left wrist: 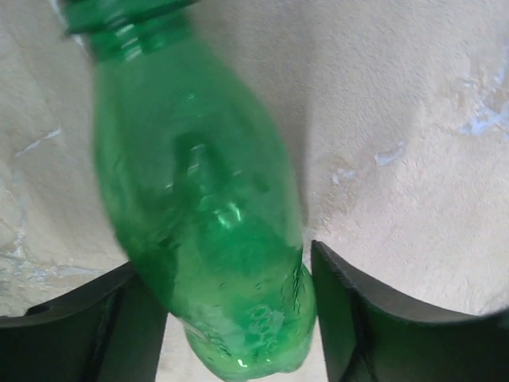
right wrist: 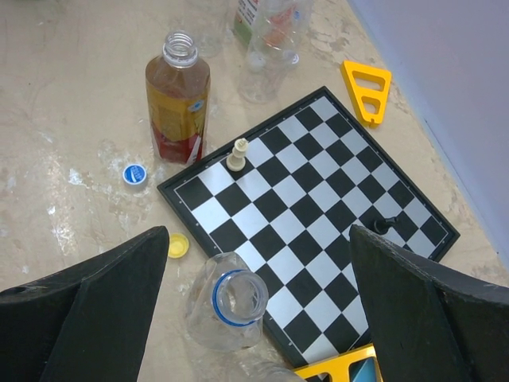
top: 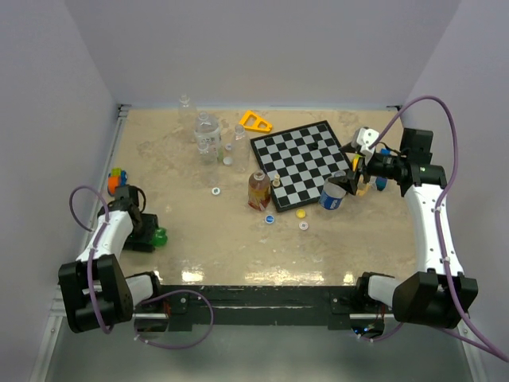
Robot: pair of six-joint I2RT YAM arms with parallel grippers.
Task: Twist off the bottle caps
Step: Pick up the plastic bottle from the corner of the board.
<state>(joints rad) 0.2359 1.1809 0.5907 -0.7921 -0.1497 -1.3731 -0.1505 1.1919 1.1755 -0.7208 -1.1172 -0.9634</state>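
At the lower left of the top view, the left fingers are resting low on the desk with the green bottle between them. In the left wrist view one finger is touching the bottle and a thin strip of desk is showing beside the other, so we cannot tell if they are clenching it. The picture is blurred. A little farther, toward the middle, the white cap, the blue cap and the yellow cap are lying loose on the desk. At the right, the clear bottle with blue label is standing uncapped at the corner of the chessboard. The right fingers are hovering over it, released and spread wide. Left of the board, the amber bottle is standing upright with its mouth open.
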